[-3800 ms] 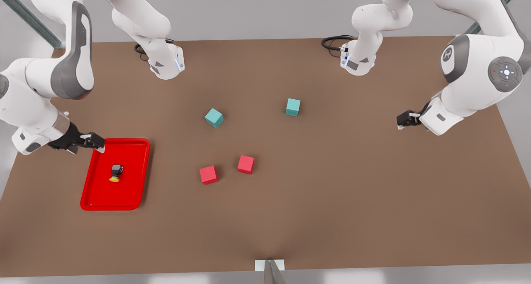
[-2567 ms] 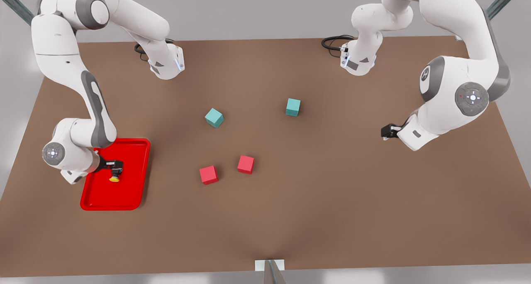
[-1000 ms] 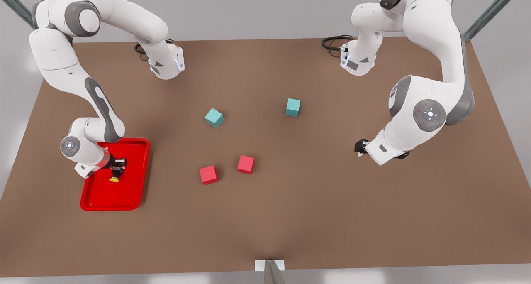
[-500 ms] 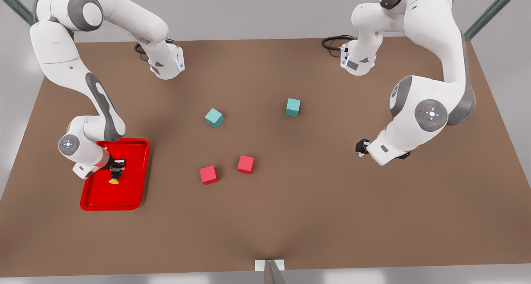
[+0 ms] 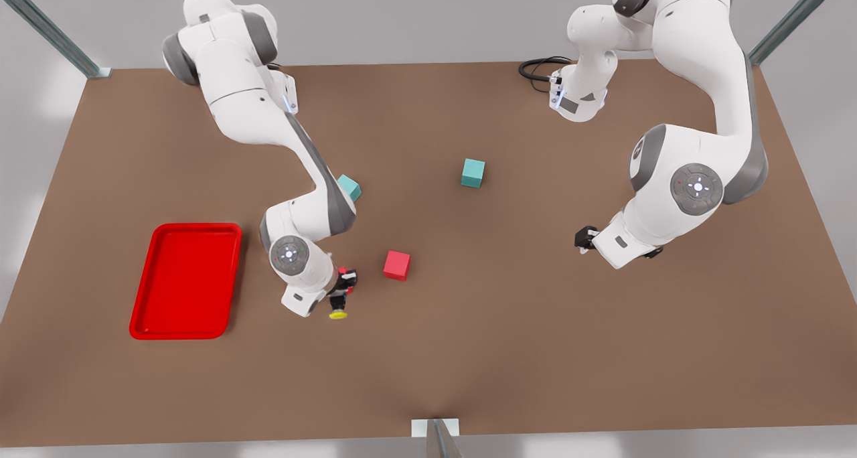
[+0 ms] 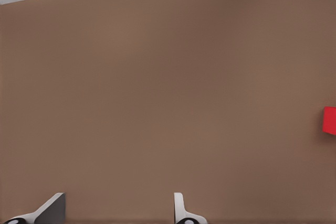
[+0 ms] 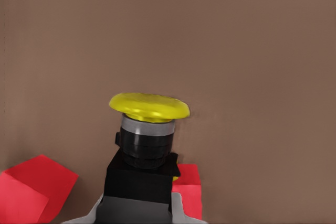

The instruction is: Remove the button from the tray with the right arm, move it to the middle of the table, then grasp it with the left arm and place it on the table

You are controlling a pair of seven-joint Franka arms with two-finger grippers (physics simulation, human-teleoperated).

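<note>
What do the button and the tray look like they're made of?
Button: glossy yellow cap with soft highlights, silver collar, matte black body, likely plastic with maybe a metal ring. Tray: smooth, uniformly bright red, rounded corners and raised rim, probably moulded plastic. The right gripper holds the button.

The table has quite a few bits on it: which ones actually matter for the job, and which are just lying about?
Part of the job:
- button, held by the right end effector
- red tray
- left end effector, open, waiting
- table

Just lying about:
- red cubes
- teal cubes and
</note>
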